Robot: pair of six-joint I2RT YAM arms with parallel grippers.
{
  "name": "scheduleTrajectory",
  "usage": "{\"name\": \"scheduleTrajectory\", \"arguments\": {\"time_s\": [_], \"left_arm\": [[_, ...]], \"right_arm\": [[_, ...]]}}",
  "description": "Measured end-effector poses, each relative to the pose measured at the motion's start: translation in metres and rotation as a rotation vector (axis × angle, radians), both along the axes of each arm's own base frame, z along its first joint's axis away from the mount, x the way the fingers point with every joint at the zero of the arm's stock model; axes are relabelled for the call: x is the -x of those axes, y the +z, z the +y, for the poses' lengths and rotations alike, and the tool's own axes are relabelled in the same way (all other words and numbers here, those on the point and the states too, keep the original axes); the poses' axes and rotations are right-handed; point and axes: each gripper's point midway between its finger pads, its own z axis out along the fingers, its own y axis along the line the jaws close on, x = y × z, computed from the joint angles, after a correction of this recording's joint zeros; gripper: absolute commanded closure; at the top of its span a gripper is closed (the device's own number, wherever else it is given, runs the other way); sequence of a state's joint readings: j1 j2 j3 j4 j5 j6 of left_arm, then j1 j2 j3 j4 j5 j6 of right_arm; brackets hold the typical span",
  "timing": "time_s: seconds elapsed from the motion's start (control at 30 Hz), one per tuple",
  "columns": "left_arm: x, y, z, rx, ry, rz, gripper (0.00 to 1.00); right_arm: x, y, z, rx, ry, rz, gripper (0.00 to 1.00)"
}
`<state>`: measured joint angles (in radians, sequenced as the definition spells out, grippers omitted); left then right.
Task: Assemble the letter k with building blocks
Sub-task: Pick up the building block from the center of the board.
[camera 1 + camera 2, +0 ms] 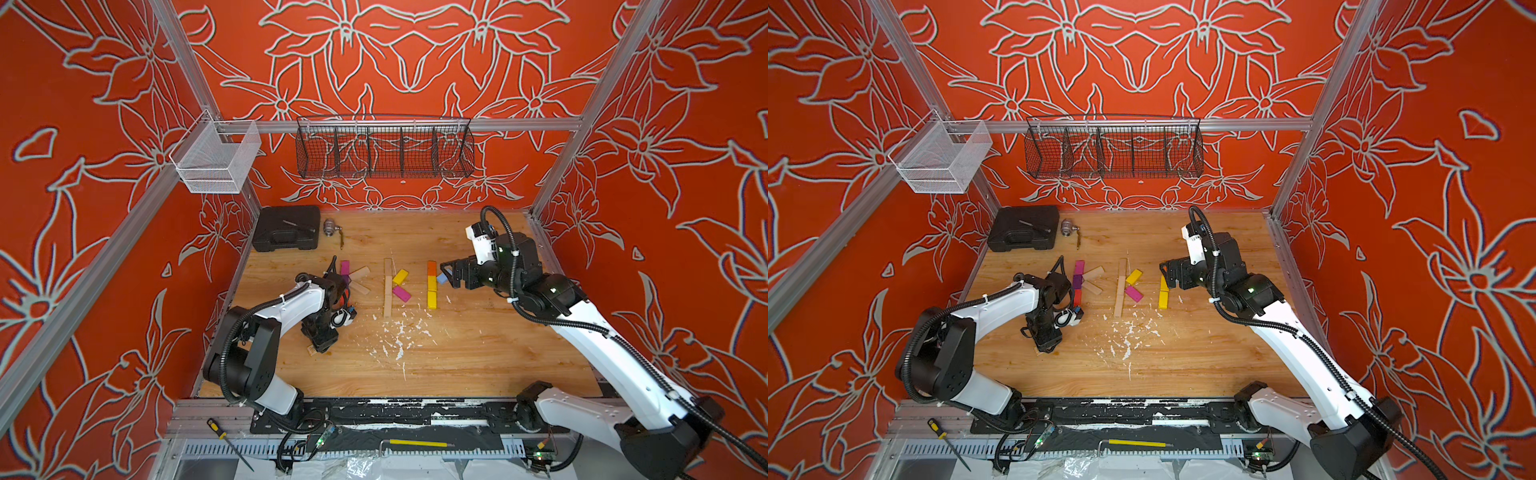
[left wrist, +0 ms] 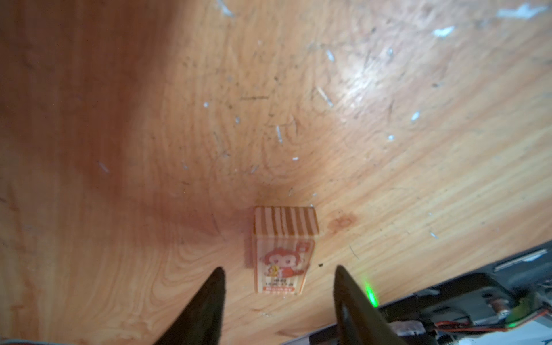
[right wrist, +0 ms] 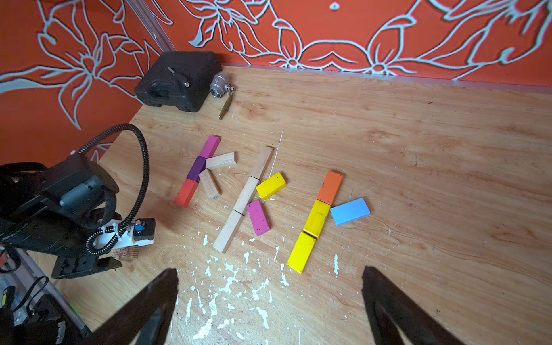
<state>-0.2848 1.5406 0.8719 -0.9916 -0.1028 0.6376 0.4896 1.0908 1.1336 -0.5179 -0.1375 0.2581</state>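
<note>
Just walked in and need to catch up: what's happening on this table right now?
Two arms are laying letter Ks from building blocks. Two Ks look complete; the third has an orange-and-yellow spine and only one diagonal, a light blue block. The left end effector, open, straddles a printed block without touching it. The right end effector hovers open and empty.

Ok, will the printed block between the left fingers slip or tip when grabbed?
The printed block looks like solid wood with visible grain, so probably stiff. Its flat sides should grip well and it is unlikely to roll. It is small, so likely light.
</note>
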Motion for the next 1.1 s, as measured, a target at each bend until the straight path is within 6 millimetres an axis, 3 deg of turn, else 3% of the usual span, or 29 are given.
{"name": "scheduleTrajectory", "arguments": {"time_s": [0.3, 0.47, 0.77, 0.87, 0.97, 1.1], "left_arm": [[-0.001, -0.012, -0.004, 0.019, 0.006, 0.02, 0.67], [-0.002, -0.013, -0.007, 0.026, 0.02, 0.042, 0.81], [-0.011, -0.003, -0.017, 0.066, 0.077, 0.018, 0.86], [-0.02, 0.014, -0.03, 0.116, 0.099, -0.039, 0.86], [-0.029, 0.038, -0.057, 0.171, 0.053, -0.123, 0.85], [-0.041, 0.077, -0.116, 0.276, -0.106, -0.244, 0.83]], "right_arm": [[-0.002, 0.0, -0.003, 0.009, -0.017, -0.005, 0.03], [-0.005, 0.0, -0.009, 0.026, -0.048, -0.013, 0.02], [-0.007, 0.0, -0.012, 0.033, -0.071, -0.016, 0.03], [-0.008, -0.001, -0.015, 0.037, -0.09, -0.017, 0.02], [-0.009, -0.004, -0.023, 0.051, -0.132, -0.003, 0.02], [-0.007, -0.007, -0.036, 0.066, -0.2, 0.012, 0.03]]}}
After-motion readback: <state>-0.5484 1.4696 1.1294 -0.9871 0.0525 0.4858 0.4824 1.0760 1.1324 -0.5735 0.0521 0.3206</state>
